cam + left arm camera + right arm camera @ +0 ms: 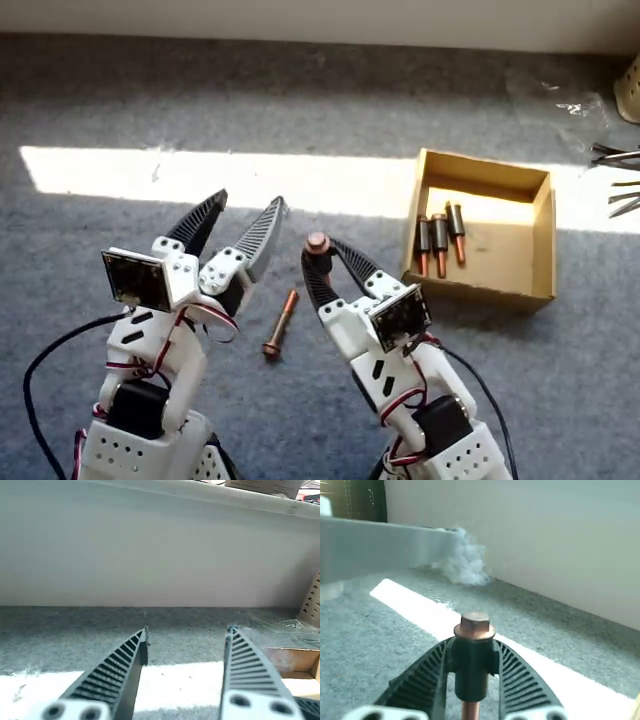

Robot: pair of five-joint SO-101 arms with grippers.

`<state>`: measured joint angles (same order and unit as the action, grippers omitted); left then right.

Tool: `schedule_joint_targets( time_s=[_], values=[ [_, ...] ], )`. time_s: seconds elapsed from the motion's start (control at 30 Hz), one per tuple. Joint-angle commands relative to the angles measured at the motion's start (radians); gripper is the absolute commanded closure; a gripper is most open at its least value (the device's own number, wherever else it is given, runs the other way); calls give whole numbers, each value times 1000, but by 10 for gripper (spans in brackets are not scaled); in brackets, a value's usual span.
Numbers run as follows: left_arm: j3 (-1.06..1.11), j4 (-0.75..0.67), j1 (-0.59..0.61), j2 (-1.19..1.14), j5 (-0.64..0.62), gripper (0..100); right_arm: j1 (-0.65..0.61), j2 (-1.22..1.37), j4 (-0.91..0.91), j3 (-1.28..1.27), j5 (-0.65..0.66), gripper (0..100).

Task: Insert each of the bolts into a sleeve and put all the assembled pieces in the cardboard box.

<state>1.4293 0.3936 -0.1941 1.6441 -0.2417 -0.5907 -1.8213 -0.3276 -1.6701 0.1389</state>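
High view gives us both arms side by side on a grey carpet point(100, 90), which is crossed by a band of sunlight point(120, 170). The left gripper point(251, 198) has its fingers spread wide with nothing between them, and they point toward the far side of the carpet. In the left wrist view we see the same two fingers point(120, 665) well apart above the carpet, facing a pale wall point(150, 545).

The right gripper point(325, 262) is pinching a black sleeve point(318, 262) with a bolt point(318, 241) in it. The copper-coloured head of the bolt sticks out above the fingertips. The right wrist view shows this closely. The sleeve stands upright between the two ribbed fingers, the hexagonal head sits on top of it, and a length of the copper shank comes out below.

A loose bolt point(280, 323) lies flat on the carpet between the two arms, apart from both grippers. Its head is at the end nearer the arm bases.

The cardboard box point(545, 235) sits on the carpet just beside the right gripper, on its right side, partly in the sunlight. Three assembled pieces point(440, 243) lie in it side by side, close to the wall nearest that gripper, with their copper ends pointing toward the near wall of the box.
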Motion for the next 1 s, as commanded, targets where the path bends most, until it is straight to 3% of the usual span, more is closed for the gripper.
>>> schedule_joint_targets(
  time_s=[0.0, 0.4, 0.6, 0.7, 0.97],
  values=[
    [-50, -6, 50, 10, -9, 765, 45, -12, -102, -81, 8, 994],
    [84, 3, 54, 10, -6, 768, 320, -1, -269, 145, 9, 994],
    [110, 5, 54, 10, -6, 957, 400, 35, -389, 332, 9, 994],
    [114, 21, 56, 10, 3, 989, 427, 156, -401, 426, 9, 994],
    [119, 141, 56, 10, 233, 979, 559, 624, -404, 723, 11, 994]
  ],
)
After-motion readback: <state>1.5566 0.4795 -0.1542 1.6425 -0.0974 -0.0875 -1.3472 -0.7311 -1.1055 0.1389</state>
